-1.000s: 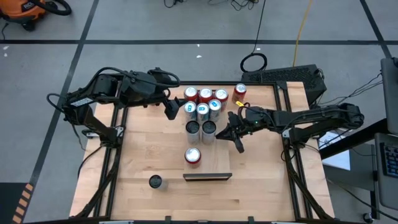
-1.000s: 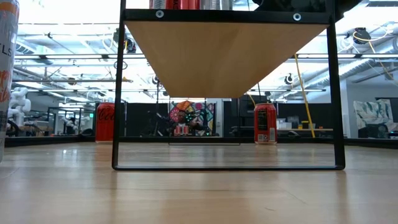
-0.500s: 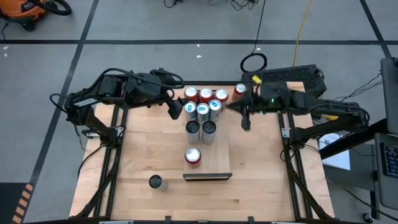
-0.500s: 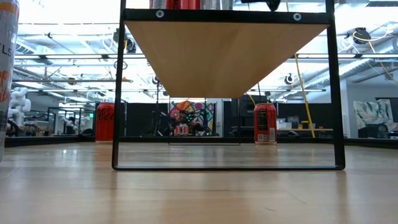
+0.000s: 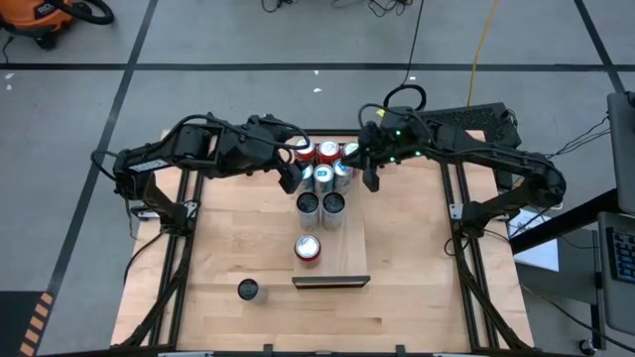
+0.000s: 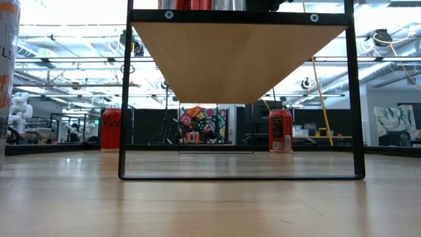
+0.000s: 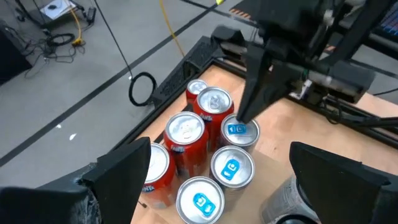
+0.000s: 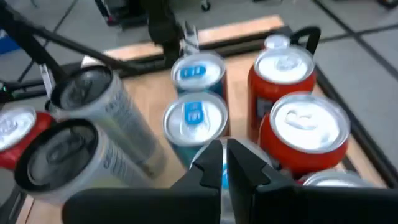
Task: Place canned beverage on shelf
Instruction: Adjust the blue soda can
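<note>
The shelf (image 5: 352, 248) is a raised pale-wood board with a dark strip at its near end. Several cans stand on it: red ones (image 5: 327, 151) at the far end, blue-tabbed ones (image 5: 322, 177) in front of them, two dark-topped silver cans (image 5: 320, 205), and a lone red can (image 5: 308, 248) nearer. My left gripper (image 5: 291, 177) (image 7: 221, 149) hangs open over the far cluster's left side. My right gripper (image 5: 372, 178) (image 8: 225, 165) is shut, its tips pointing left and partly down just above the right blue-tabbed can (image 7: 239, 130).
A small dark can (image 5: 248, 289) stands on the tabletop near the front left. The low view looks under the shelf (image 6: 237, 59) at its black legs and a red can (image 6: 280, 130) on the far tabletop. A tall can (image 6: 6, 79) fills that view's left edge.
My right gripper, still shut, has risen from beside the silver cans at the shelf's right edge. It has swung toward the table's far edge and then left, ending over the far can cluster. My left gripper has crept a little toward the cans, still open.
</note>
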